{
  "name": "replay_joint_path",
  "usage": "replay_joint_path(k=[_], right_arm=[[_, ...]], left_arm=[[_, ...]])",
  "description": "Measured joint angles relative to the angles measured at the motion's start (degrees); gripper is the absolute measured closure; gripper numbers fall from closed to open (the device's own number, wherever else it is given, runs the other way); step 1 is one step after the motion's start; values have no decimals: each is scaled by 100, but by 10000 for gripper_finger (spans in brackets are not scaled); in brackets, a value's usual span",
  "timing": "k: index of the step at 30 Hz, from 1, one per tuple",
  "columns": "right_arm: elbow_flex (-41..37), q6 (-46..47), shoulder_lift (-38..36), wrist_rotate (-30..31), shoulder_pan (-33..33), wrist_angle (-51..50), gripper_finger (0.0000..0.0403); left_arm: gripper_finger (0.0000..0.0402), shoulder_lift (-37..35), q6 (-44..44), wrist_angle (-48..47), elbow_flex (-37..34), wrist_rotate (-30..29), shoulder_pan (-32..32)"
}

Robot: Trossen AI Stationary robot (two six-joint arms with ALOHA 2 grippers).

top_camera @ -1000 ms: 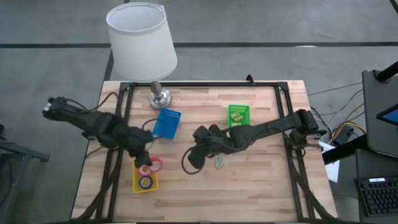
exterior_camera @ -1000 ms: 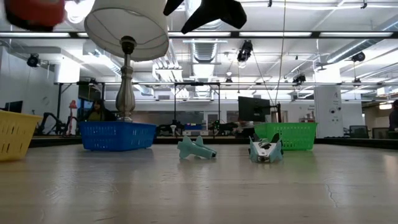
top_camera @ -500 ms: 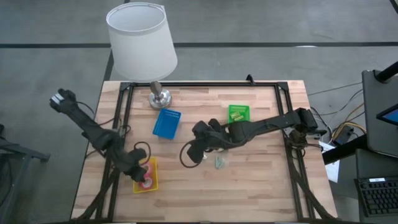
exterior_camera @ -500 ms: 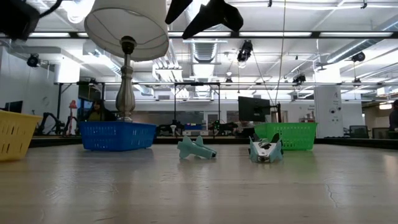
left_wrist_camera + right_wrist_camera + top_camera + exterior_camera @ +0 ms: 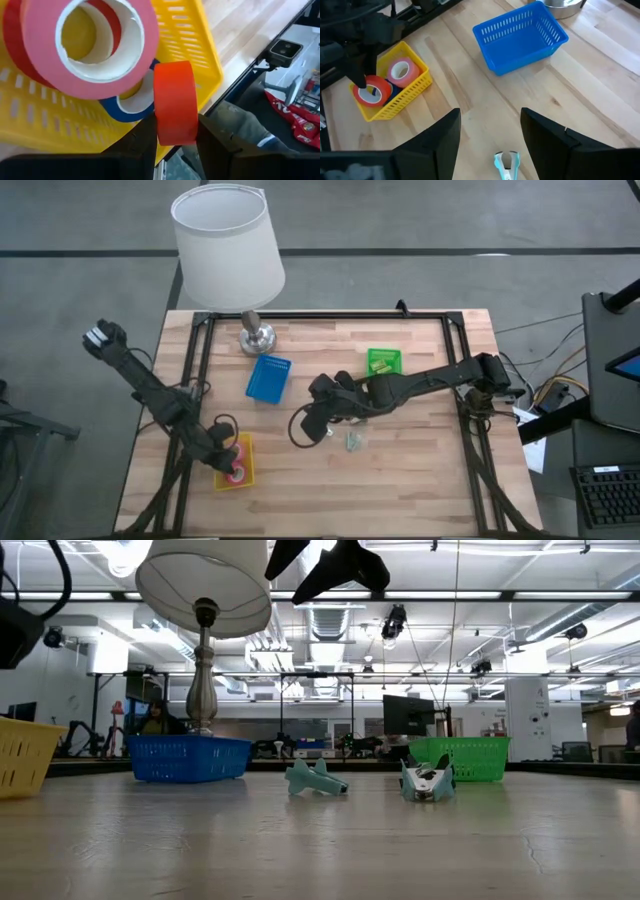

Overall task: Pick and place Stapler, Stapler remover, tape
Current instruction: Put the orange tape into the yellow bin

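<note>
My left gripper (image 5: 228,465) is low over the yellow tray (image 5: 246,442) near the table's left near corner, shut on a red tape roll (image 5: 175,102). A pink tape roll (image 5: 95,45) and a blue roll (image 5: 125,107) lie in that tray. My right gripper (image 5: 490,135) hangs open above mid-table (image 5: 312,420) and touches nothing. A teal stapler remover (image 5: 506,162) lies on the wood just below it. The low view shows two teal objects on the table, one (image 5: 315,778) left of the other (image 5: 428,780). My left gripper pinches the red tape roll between its two fingers (image 5: 142,145), one on each flat side, with the outer band (image 5: 175,120) facing the wrist camera. It comes from above, pointing down. The roll stands on edge inside the yellow tray (image 5: 375,90); whether it rests on the blue roll I cannot tell.
A blue tray (image 5: 268,378) and a green tray (image 5: 383,363) sit toward the far side. A lamp with a white shade (image 5: 226,242) stands at the far left edge. A black frame (image 5: 330,315) runs around the table. Bare wood lies along the near edge.
My left gripper has carried the red tape roll down and toward the table's near left corner, from beside the yellow tray's far end into the tray. It has stayed shut on the roll. My right gripper has hardly moved.
</note>
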Motion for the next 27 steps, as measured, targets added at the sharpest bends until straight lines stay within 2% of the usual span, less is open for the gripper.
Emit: replay_joint_path(k=[7,10,18,23,27], right_arm=[[0,13,0,-9,2,113,200],[0,12,0,-9,0,189,200],[-2,20,0,-17,-16,373,200],[-2,15,0,-15,-13,385,200],[-2,15,2,-15,-15,399,200]], left_arm=[[256,-4,-353,-220,-213,230,2],[229,28,-278,-266,-264,397,0],[146,-54,-239,-127,-151,409,2],[140,-132,17,-115,94,290,2],[140,-164,92,-169,134,506,2]])
